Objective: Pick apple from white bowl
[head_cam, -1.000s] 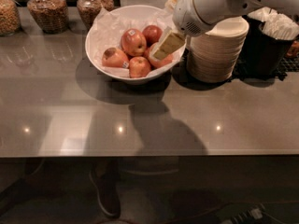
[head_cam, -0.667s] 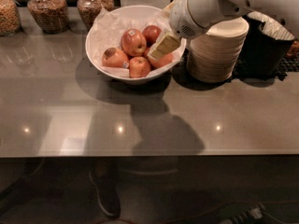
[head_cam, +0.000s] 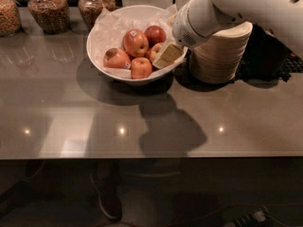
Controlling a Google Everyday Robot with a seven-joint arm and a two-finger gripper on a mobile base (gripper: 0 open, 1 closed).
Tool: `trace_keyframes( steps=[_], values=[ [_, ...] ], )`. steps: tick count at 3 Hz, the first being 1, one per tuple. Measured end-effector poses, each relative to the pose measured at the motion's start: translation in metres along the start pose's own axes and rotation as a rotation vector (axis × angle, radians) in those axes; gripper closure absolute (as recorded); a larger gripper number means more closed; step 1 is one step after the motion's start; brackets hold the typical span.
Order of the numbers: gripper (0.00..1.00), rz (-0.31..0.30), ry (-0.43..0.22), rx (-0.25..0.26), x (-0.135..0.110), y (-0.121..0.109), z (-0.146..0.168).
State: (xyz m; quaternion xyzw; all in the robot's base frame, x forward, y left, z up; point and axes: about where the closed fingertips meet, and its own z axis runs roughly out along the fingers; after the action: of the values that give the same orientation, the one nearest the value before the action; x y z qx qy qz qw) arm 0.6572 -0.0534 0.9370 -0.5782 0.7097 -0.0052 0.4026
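Note:
The white bowl point(head_cam: 102, 56), wide and lined with crinkled white paper, stands at the back of the grey counter. It holds several apples. A big red apple with a white sticker point(head_cam: 135, 41) is in the middle, with a darker red apple point(head_cam: 155, 34) behind it. An orange-red apple point(head_cam: 152, 52) with a pale blush lies at the right of the pile. Two more apples point(head_cam: 141, 68) lie at the front and left. My gripper point(head_cam: 166, 56) reaches down over the bowl's right rim and sits right beside the orange-red apple, partly hiding it.
A stack of off-white disposable bowls point(head_cam: 220, 56) stands just right of the white bowl, under my arm. Glass jars of dry food point(head_cam: 47, 11) line the back left. A black tray point(head_cam: 277, 56) is at the far right. The counter's front edge runs across the lower middle.
My gripper has moved slightly down and to the left, deeper into the bowl and closer to the apple at the right of the pile. The apples have not moved.

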Motion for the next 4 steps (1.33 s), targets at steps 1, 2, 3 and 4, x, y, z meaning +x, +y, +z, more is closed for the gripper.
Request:
trace_keyframes(
  steps=[1, 2, 3, 4],
  values=[
    [0.25, 0.02, 0.02, -0.006, 0.011, 0.0, 0.012],
    [0.27, 0.033, 0.028, -0.013, 0.017, 0.0, 0.023],
    [0.35, 0.047, 0.035, -0.019, 0.02, -0.001, 0.033],
    [0.46, 0.063, 0.047, -0.036, 0.022, 0.001, 0.041]
  ],
)
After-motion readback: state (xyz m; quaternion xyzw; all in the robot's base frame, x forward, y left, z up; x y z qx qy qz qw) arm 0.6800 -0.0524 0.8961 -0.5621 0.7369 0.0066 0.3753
